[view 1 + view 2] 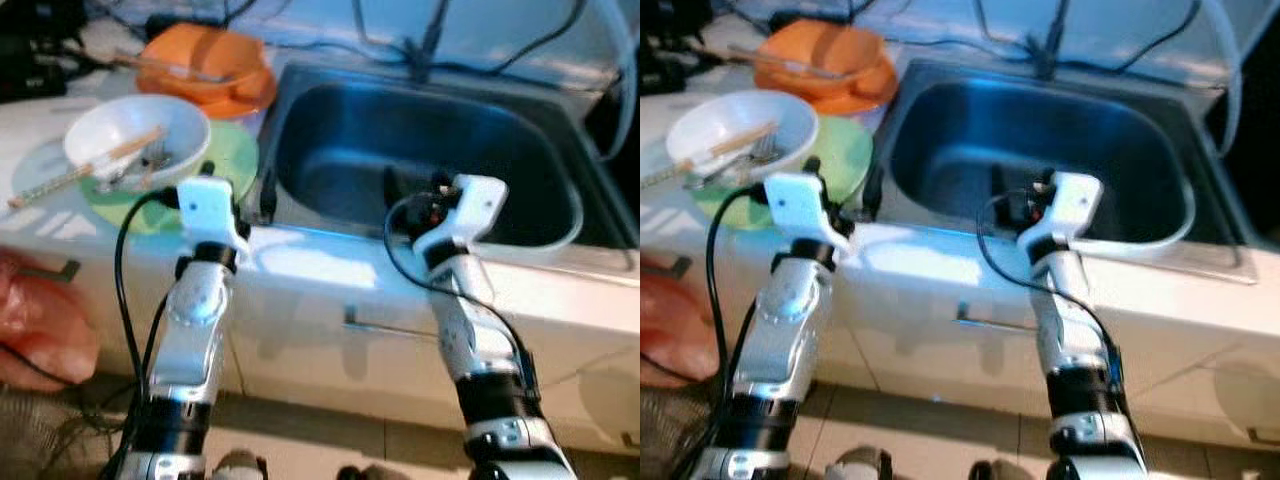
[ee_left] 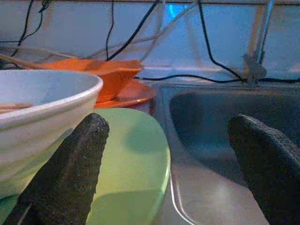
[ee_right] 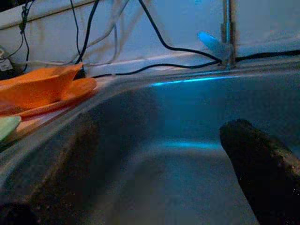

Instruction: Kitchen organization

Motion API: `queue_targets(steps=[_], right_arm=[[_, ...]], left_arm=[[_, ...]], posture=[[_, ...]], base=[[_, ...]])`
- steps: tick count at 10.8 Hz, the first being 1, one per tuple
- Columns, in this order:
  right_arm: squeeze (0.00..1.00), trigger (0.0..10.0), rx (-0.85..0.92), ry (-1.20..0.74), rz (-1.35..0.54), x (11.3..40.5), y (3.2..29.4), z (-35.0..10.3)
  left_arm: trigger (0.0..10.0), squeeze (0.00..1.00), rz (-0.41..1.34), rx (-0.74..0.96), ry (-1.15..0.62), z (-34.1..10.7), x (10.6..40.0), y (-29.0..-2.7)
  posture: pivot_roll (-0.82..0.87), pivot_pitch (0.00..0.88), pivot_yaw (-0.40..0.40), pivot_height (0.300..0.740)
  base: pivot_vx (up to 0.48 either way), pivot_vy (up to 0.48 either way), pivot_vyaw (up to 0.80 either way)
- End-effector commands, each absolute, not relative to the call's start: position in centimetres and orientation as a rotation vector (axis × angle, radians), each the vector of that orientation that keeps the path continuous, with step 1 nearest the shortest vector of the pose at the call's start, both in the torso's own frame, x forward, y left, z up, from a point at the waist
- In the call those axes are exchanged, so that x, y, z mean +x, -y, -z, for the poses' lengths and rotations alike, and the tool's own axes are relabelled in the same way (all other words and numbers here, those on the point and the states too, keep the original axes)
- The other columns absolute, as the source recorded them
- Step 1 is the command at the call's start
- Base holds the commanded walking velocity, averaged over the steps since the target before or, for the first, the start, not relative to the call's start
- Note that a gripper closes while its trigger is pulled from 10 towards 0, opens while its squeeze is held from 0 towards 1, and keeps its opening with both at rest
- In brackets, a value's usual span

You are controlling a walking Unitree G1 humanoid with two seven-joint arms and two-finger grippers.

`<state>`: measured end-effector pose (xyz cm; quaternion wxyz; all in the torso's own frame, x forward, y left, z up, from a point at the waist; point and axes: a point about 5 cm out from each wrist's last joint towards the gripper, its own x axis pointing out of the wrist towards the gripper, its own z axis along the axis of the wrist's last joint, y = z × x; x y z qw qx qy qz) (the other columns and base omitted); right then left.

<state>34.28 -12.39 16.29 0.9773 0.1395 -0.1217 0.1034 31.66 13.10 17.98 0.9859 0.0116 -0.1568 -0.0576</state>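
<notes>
Stainless sink (image 1: pixel 560 215): set into the pale counter (image 1: pixel 300 262), basin dark, taking up the right half of the head views. Black cables run along the back wall behind it.

Green plate (image 1: pixel 232 150): on the counter just left of the sink rim. White bowl (image 1: pixel 185 125): sits on this plate, holding wooden chopsticks (image 1: pixel 85 170) that slant out over its left rim, plus a metal utensil too small to identify. Orange bowl (image 1: pixel 205 60): rests on an orange plate (image 1: pixel 245 100) behind the white bowl, near the wall.

Left gripper (image 2: pixel 168 187): at the counter's front edge, beside the green plate. The left wrist view shows what the head views hide: its fingers (image 2: pixel 70 173) spread wide apart with nothing between them, one finger close to the white bowl's wall, the other on the sink side.

Right gripper (image 3: pixel 154 197): reaches over the sink's front rim into the basin. The right wrist view shows its fingers likewise parted and empty above the sink floor, with the orange dishes well off to one side.
</notes>
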Motion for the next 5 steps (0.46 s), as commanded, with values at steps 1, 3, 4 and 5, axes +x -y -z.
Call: queue_targets(steps=[1,3,4,5], right_arm=[[0.00,10.0,0.286,0.233,-0.176,34.1,13.2,-15.7],[0.00,10.0,0.288,0.233,-0.175,34.1,13.2,-15.7],[0.00,10.0,0.288,0.231,-0.174,34.1,13.2,-15.6],[0.00,10.0,0.288,0.230,-0.173,34.1,13.2,-15.6]], left_arm=[[10.0,0.00,0.147,0.031,0.307,-17.8,31.5,-12.4],[10.0,0.00,0.167,0.046,0.302,-17.8,31.6,-12.1],[10.0,0.00,0.195,0.066,0.313,-18.0,31.5,-11.6],[10.0,0.00,0.209,0.077,0.320,-18.1,31.4,-11.3]], posture=[[0.09,0.137,-0.062,0.740],[0.09,0.137,-0.061,0.740],[0.09,0.137,-0.060,0.740],[0.09,0.137,-0.060,0.740]], base=[[0.000,0.000,0.00],[0.000,0.000,0.00],[0.000,0.000,0.00],[0.000,0.000,0.00]])
